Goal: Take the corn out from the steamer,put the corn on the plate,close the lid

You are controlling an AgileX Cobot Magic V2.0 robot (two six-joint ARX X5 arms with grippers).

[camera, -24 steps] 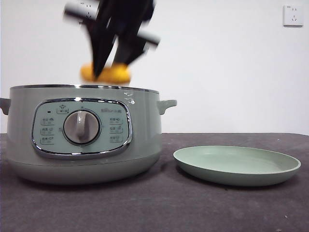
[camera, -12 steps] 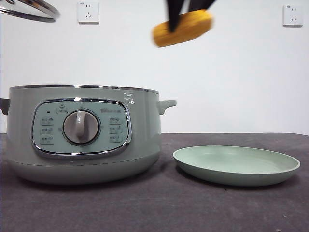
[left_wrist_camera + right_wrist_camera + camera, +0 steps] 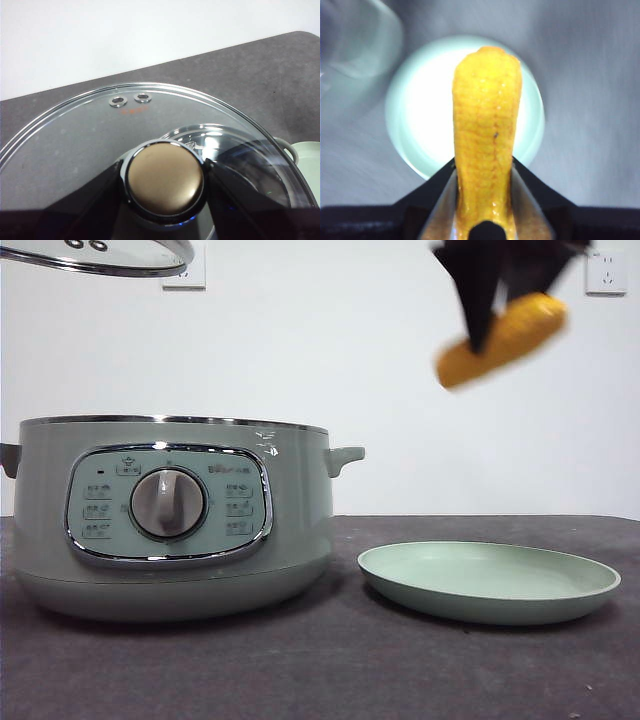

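Note:
My right gripper (image 3: pixel 492 312) is shut on the yellow-orange corn (image 3: pixel 503 338) and holds it tilted, high above the pale-green plate (image 3: pixel 489 583). In the right wrist view the corn (image 3: pixel 486 132) sits between the jaws with the plate (image 3: pixel 415 117) below it. The sage-green steamer (image 3: pixel 170 515) stands open at the left of the table. My left gripper (image 3: pixel 164 182) is shut on the knob (image 3: pixel 164 177) of the glass lid (image 3: pixel 75 140) and holds the lid (image 3: pixel 100 255) in the air above the steamer's left side.
The dark table (image 3: pixel 330 670) runs in front of the steamer and the plate. A white wall with two power sockets (image 3: pixel 607 272) stands behind. The steamer's side handle (image 3: pixel 345 457) juts toward the plate.
The right gripper has carried the corn up out of the steamer and rightward to above the plate. The lid has come further into view at the top left.

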